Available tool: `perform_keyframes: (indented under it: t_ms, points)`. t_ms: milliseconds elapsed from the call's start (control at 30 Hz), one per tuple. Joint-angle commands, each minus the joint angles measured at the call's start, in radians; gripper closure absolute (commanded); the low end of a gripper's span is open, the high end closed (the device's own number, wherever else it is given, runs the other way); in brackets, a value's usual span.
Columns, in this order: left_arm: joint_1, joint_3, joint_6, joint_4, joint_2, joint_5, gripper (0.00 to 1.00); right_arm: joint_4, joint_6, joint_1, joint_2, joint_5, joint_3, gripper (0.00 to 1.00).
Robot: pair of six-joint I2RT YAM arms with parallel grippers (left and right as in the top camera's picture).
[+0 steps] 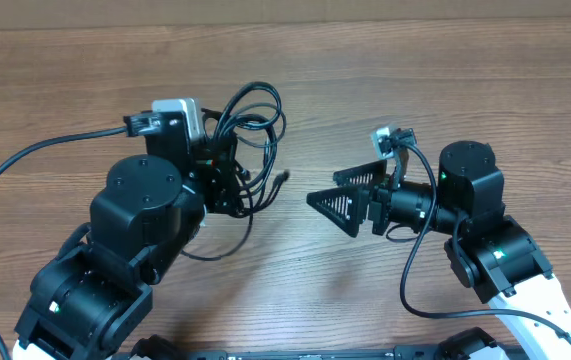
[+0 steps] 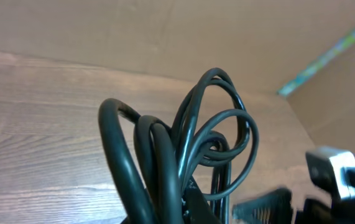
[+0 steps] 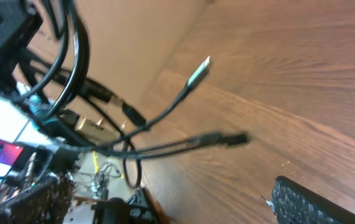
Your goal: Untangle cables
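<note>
The left tool [image 1: 220, 178] is clamped on the cables [image 1: 250, 115]. In its wrist view the cords rise straight out from between its fingers, so the grip sits at the base of the bundle. Beyond that tool's tip several loops stand up and fan out, crossing through one another. A few loose tails hang off the side facing the other arm.

The right tool [image 1: 323, 188] has its fingers [image 3: 314, 202] spread wide apart with nothing between them. It points at the bundle from near by, not touching it. Just ahead of it two free ends reach out over the desk [image 1: 415, 80], one with a silver plug [image 3: 199, 71] and one with a black plug [image 3: 233, 140].

The cords look light, thin and springy. They should hold their curl and bend easily, and the smooth jacket may slip in a loose pinch. A hard pull would likely tighten the crossings rather than free them.

The better hold for the right tool seems to be a tail just behind its plug, where the cord is single and clear of the loops. The plug's shoulder would stop it sliding through. It could then be drawn gently away from the left tool.
</note>
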Motion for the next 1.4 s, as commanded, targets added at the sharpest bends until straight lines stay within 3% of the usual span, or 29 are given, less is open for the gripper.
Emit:
perform_keyframes:
  t_ms: [0,200,367,633,667,800,933,1100,1200,1267,1367]
  points:
    - [0.008,0.005,0.180,0.008,-0.010,0.204,0.96,0.017,0.000,0.004,-0.018,0.046,0.022,0.00]
    - [0.008,0.005,0.343,-0.012,0.001,0.424,0.96,0.066,-0.005,0.004,-0.041,-0.124,0.065,0.00]
    - [0.008,0.005,0.343,-0.013,0.008,0.495,0.96,0.201,-0.004,0.004,-0.079,-0.322,0.068,0.00]
    - [0.006,0.005,0.343,-0.015,0.014,0.650,0.96,0.213,-0.004,0.004,-0.114,-0.327,0.068,0.00]
    - [0.004,0.005,0.343,-0.016,0.018,0.658,0.96,0.213,-0.004,0.004,-0.113,-0.327,0.068,0.05]
    - [0.001,0.005,0.343,-0.016,0.038,0.669,0.96,0.213,-0.003,0.004,-0.113,-0.327,0.068,0.66]
    - [0.002,0.005,0.343,-0.016,0.048,0.667,0.94,0.212,-0.003,0.004,-0.113,-0.331,0.068,0.93]
    - [0.003,0.005,0.343,-0.020,0.048,0.652,0.55,0.201,-0.004,0.004,-0.113,-0.333,0.068,0.96]
    - [0.005,0.005,0.340,-0.031,0.047,0.652,0.21,0.196,-0.004,0.004,-0.113,-0.333,0.068,0.96]
    - [0.005,0.005,0.316,-0.046,0.043,0.635,0.11,0.192,-0.004,0.004,-0.113,-0.331,0.068,0.96]
    - [0.005,0.005,0.251,-0.090,0.024,0.557,0.05,0.153,-0.004,0.004,-0.113,-0.291,0.068,0.96]
